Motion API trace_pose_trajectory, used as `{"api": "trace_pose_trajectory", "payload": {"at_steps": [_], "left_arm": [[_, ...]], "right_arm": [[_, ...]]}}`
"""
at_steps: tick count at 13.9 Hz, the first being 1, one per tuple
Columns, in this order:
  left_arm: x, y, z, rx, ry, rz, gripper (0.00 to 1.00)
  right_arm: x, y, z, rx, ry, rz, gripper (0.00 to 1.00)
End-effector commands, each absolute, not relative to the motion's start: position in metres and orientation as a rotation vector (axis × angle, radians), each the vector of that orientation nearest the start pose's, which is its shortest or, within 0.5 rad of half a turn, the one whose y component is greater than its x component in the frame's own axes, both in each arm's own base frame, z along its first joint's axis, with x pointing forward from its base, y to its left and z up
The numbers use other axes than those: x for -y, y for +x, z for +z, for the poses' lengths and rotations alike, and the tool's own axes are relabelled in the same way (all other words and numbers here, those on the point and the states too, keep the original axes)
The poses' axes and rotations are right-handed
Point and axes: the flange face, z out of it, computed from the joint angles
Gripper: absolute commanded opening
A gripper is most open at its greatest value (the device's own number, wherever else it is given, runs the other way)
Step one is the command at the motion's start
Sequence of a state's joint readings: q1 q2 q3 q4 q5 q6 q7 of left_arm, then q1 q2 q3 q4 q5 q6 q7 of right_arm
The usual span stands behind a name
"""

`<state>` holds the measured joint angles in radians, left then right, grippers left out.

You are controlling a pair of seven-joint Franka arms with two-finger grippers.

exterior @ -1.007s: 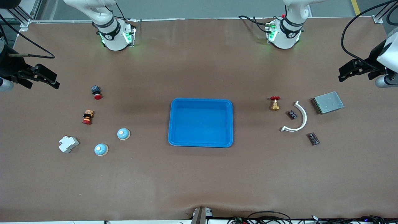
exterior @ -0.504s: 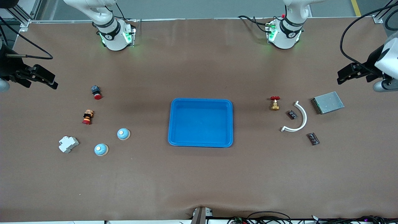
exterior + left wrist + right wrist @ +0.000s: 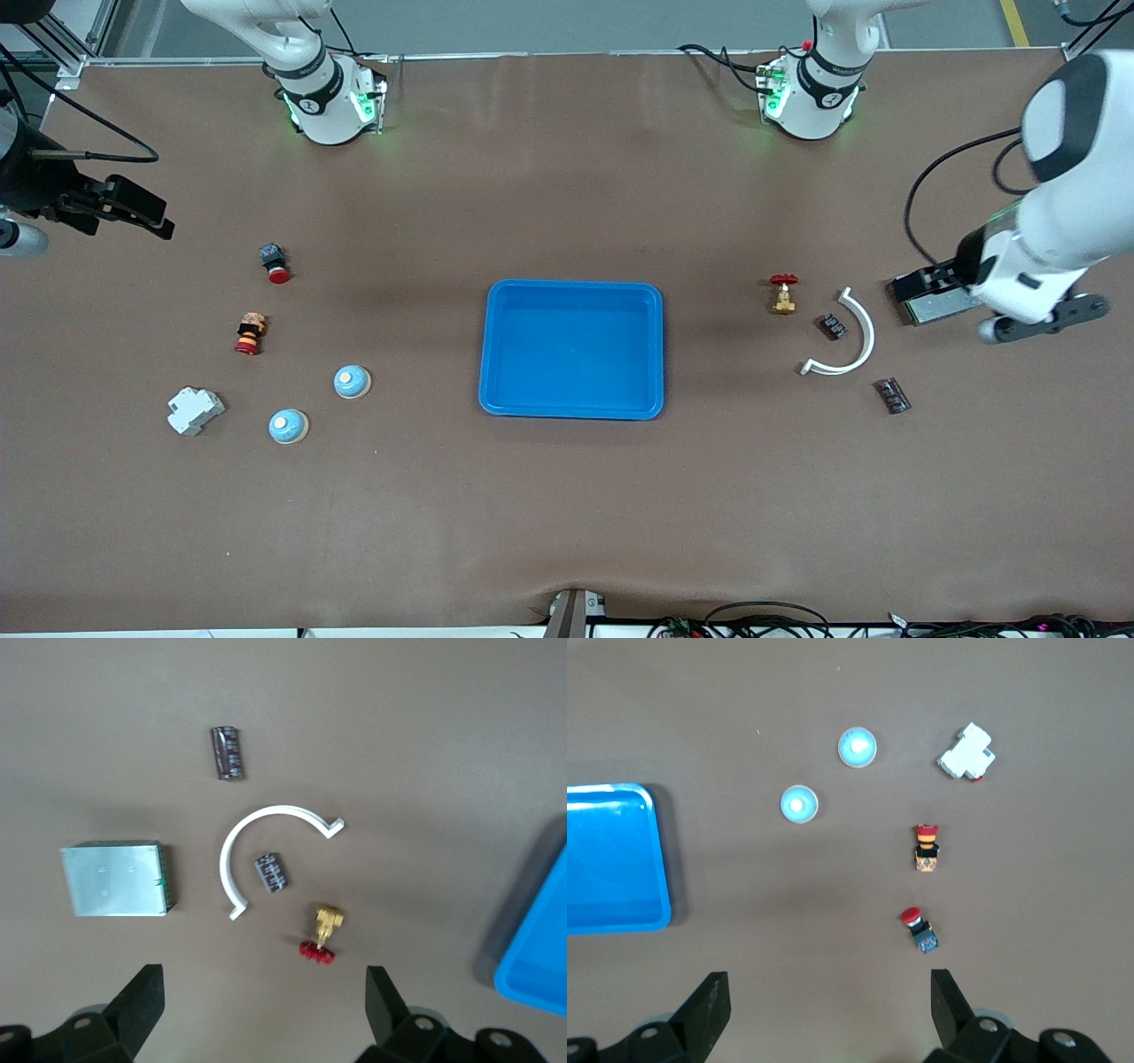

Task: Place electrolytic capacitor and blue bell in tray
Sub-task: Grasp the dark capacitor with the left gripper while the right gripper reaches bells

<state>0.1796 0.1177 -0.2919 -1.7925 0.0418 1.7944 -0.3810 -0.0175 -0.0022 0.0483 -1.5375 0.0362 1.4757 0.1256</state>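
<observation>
Under left gripper (image 3: 917,285): grey box (image 3: 941,306) half hidden | tray (image 3: 496,354) bare

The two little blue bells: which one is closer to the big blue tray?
The blue bell farther from the front camera sits closer to the tray. The other bell lies nearer the white block.

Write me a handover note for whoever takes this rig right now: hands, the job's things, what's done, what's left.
Left hand: open, holding nothing, over the grey metal box.
Right hand: open, holding nothing, at its own end of the table.
Tray: mid-table, nothing in it.
Two blue bells toward the right arm's end.
Two small dark ribbed parts, likely the capacitors, lie toward the left arm's end by the white curved piece.
Done: nothing. Left: both placements.
</observation>
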Motion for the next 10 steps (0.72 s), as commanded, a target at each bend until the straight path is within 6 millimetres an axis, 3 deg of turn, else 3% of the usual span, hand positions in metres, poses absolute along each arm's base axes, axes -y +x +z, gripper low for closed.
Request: {"api": "trace_pose_trajectory", "payload": {"at_steps": [1, 4, 8, 10], "left_arm": [[0.051, 0.56, 0.43, 0.447, -3.079, 0.127, 1.0], [0.038, 0.537, 0.368, 0.521, -3.071, 0.112, 1.0], [0.03, 0.522, 0.312, 0.674, -3.055, 0.112, 1.0], [0.031, 0.524, 0.287, 0.797, -3.04, 0.109, 0.91]], "right_arm": [[-0.02, 0.543, 0.625, -0.171, -3.106, 0.133, 1.0], [-0.021, 0.55, 0.61, -0.171, -3.094, 0.151, 1.0], [-0.045, 0.566, 0.589, -0.11, -3.087, 0.144, 1.0], [-0.059, 0.573, 0.58, -0.077, -3.087, 0.143, 1.0]]}}
